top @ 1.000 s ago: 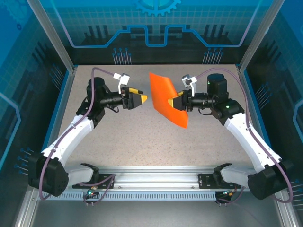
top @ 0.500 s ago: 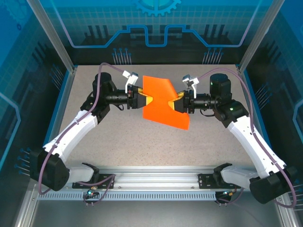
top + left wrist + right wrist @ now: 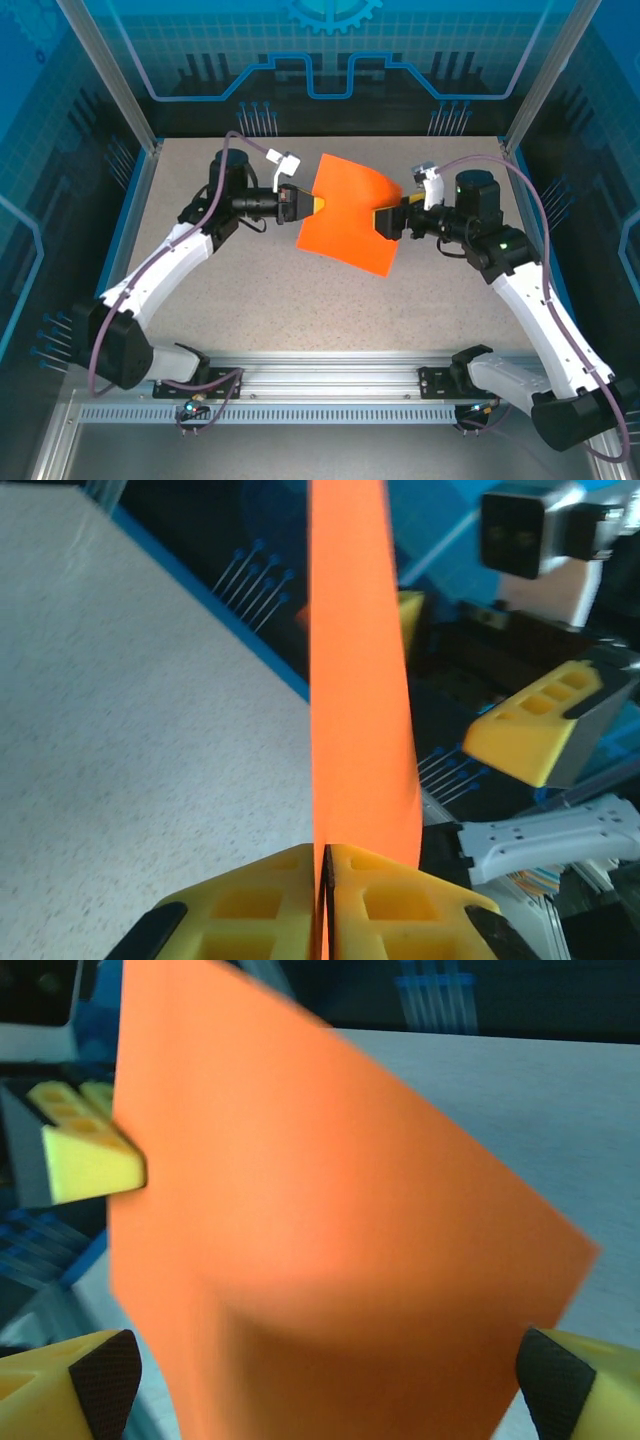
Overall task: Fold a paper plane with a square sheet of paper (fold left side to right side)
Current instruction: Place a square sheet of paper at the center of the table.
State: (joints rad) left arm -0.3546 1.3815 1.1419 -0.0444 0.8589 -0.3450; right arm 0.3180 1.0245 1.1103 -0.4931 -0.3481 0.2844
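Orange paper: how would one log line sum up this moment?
orange paper: held above table | left fingers: shut on its left edge | right fingers: open, not gripping

Thin bright orange square sheet of paper (image 3: 345, 215) hangs in the air across your middle lane, left claw (image 3: 318, 205) pinched on one edge, right claw (image 3: 385, 222) spread wide at the other, speckled grey bench (image 3: 300, 320) open to you nearside.

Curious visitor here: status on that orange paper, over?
Left gripper shut on orange sheet, aloft. Right gripper open at its other edge. Nothing in the way.
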